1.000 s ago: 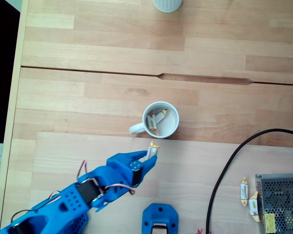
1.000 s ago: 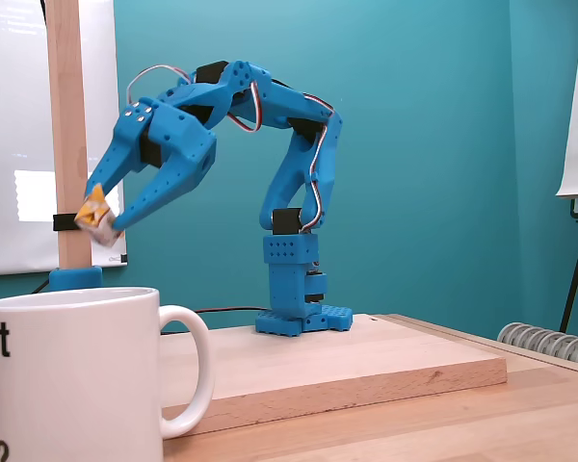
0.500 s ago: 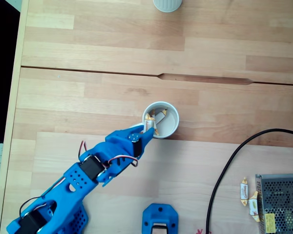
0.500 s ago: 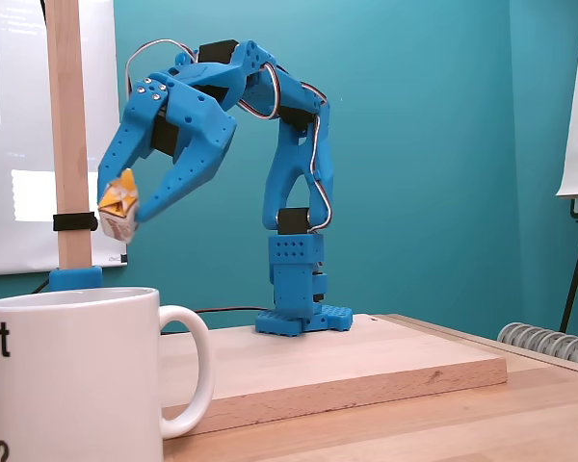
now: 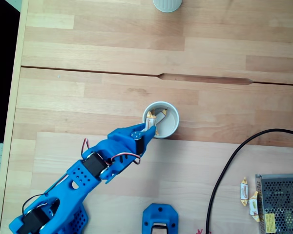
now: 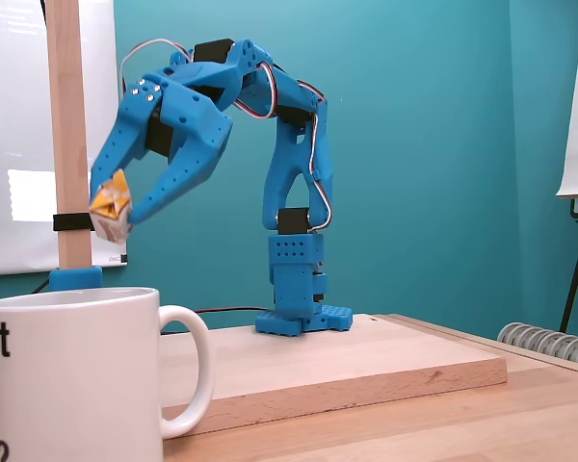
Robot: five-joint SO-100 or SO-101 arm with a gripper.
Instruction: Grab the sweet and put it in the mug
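The wooden worktop [image 5: 88,92] carries everything, and a raised wooden board on it holds the base of the blue arm [image 6: 294,192]. In a fixed view from above, the arm [image 5: 83,175] reaches from the lower left corner up towards the middle of the worktop.

The mug [image 5: 161,119] stands near the middle, white and round. In a fixed view from the side it is very close to the camera, at the lower left [image 6: 72,375], with its handle pointing right.

The jaws [image 6: 116,214] are clenched on the sweet [image 6: 111,204], only as far apart as its wrapper is thick. The sweet hangs in the air above the mug and touches nothing else. From above, the jaws [image 5: 145,130] are over the lower left rim of the mug, and the sweet [image 5: 147,126] seems to lie just inside the rim line, though the tips partly hide it.

A black cable [image 5: 229,165] curves across the right side, near a grey metal mesh box [image 5: 281,202].

Inside the mug there are already other sweets [image 5: 158,117]. Two loose sweets [image 5: 249,197] lie just beside the mesh box.
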